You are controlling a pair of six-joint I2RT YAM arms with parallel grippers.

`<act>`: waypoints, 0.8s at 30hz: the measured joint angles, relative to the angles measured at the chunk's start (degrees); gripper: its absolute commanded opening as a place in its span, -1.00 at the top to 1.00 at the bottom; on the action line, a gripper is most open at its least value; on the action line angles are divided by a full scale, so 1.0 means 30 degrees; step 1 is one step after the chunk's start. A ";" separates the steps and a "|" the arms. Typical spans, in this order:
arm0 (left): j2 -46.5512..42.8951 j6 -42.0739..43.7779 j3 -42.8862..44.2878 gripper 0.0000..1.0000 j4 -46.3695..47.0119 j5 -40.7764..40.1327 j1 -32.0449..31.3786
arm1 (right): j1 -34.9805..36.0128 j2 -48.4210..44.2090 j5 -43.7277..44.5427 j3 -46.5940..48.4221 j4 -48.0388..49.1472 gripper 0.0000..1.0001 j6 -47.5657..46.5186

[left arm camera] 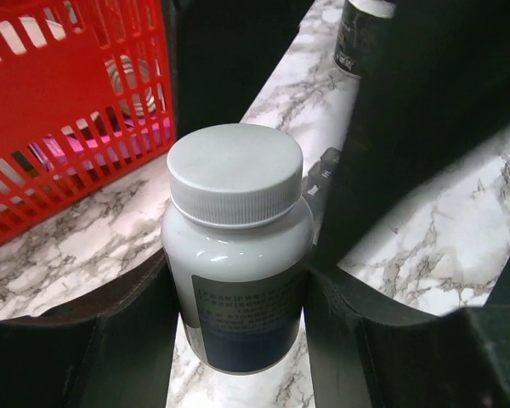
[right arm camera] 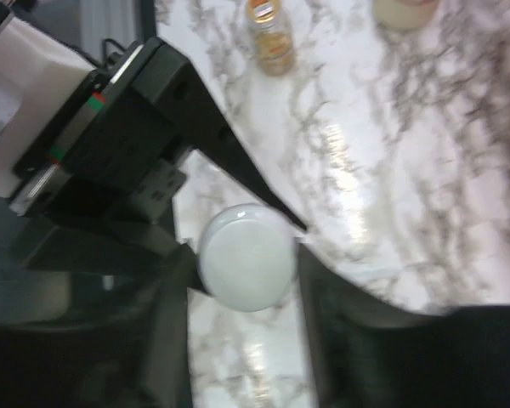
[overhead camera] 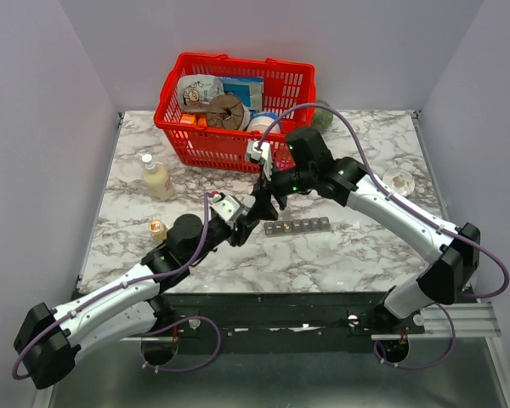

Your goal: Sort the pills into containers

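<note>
Left pincer (left arm camera: 238,293) clamped on white-capped bottle (left arm camera: 238,255), right pincer (right arm camera: 245,255) straddling its cap (left arm camera: 235,170), grip unclear, containers (overhead camera: 297,226) just beside both.

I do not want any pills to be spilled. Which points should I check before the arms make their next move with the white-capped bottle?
1. Left gripper clamps the pill bottle from both sides: ok.
2. Cap is on the bottle, closed: ok.
3. Right gripper is placed with one finger on each side of the cap: ok.
4. Right fingers press firmly on the cap: cannot tell, the right wrist view is blurred.
5. Containers lie flat on the table, close to the grippers: ok.
6. Container lids are open for pills: cannot tell, too small.
</note>
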 measured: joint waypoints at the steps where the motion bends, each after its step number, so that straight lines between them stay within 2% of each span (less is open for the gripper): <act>1: -0.0029 -0.0007 -0.0058 1.00 0.0146 -0.0022 0.0022 | -0.0015 -0.0007 -0.0386 0.0000 -0.0219 -0.96 0.0095; 4: -0.0663 -0.0036 -0.0255 1.00 0.0306 0.0663 0.0357 | -0.0342 -0.0022 -0.1727 0.0481 -0.1333 -0.99 -0.0546; 5: -0.1362 -0.0087 -0.0255 1.00 0.0517 0.2025 0.0554 | -0.0787 -0.0138 -0.3446 0.1851 -0.2892 -0.99 -0.2273; 7: -0.1450 -0.0109 -0.0255 1.00 0.0525 0.2506 0.0554 | -0.0911 -0.0372 -0.3993 0.2098 -0.3067 -0.99 -0.3373; 9: -0.1421 -0.0211 -0.0138 1.00 0.0277 0.4510 0.0619 | -0.1056 -0.1115 -0.5034 0.2106 -0.4065 -0.99 -0.5938; 13: -0.0743 -0.0590 0.0466 1.00 -0.0452 0.9245 0.0896 | -0.1093 -0.2419 -0.7737 0.2412 -0.8174 -0.99 -1.3369; 16: -0.0109 -0.1071 0.0954 1.00 -0.0736 1.2036 0.1129 | -0.0933 -0.2579 -0.9041 0.2186 -1.0448 -0.97 -1.6801; 19: 0.0481 -0.1574 0.1326 1.00 -0.0721 1.4032 0.1231 | -0.0597 -0.2310 -0.9420 0.1574 -1.1803 -0.90 -1.8578; 24: 0.1413 -0.2368 0.1632 1.00 -0.0306 1.6028 0.1268 | -0.0204 -0.1698 -0.9522 0.1268 -1.2444 -0.70 -1.9241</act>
